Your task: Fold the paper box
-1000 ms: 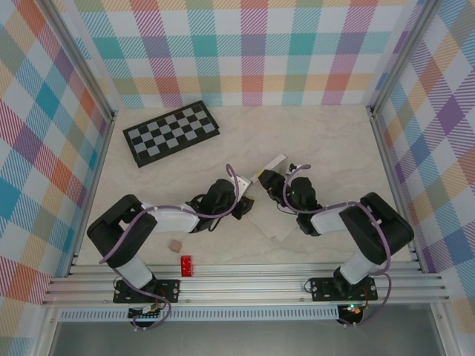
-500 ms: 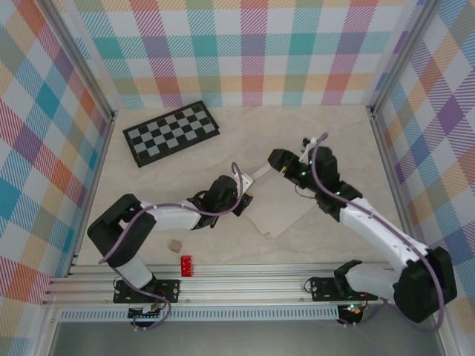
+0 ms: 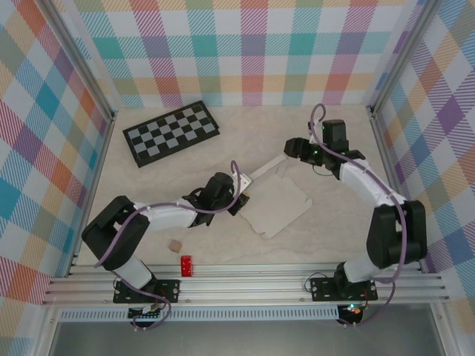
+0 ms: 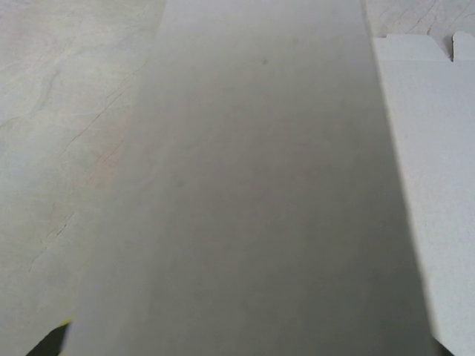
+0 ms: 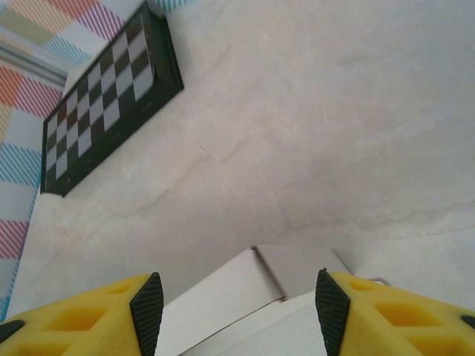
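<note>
The paper box (image 3: 282, 204) lies as a flat white die-cut sheet in the middle of the table. A long narrow flap (image 3: 269, 168) rises from its far left edge. My left gripper (image 3: 241, 194) sits at the sheet's left edge, at the near end of that flap. In the left wrist view the shaded flap (image 4: 260, 185) covers the fingers, with the flat sheet (image 4: 438, 185) to its right. My right gripper (image 3: 291, 148) hovers just past the flap's far end. It stands open (image 5: 239, 315), and the white flap (image 5: 223, 304) lies below the gap, touching neither pad.
A black-and-grey checkerboard (image 3: 171, 132) lies at the back left, also in the right wrist view (image 5: 111, 104). A small red block (image 3: 185, 265) and a tan cube (image 3: 174, 244) sit near the front rail. Plaid walls close in the table on three sides.
My right arm has swung from beside the left gripper out to the back right, and its gripper now sits off the flap's far end. The sheet has spread flatter. The left gripper has barely moved.
</note>
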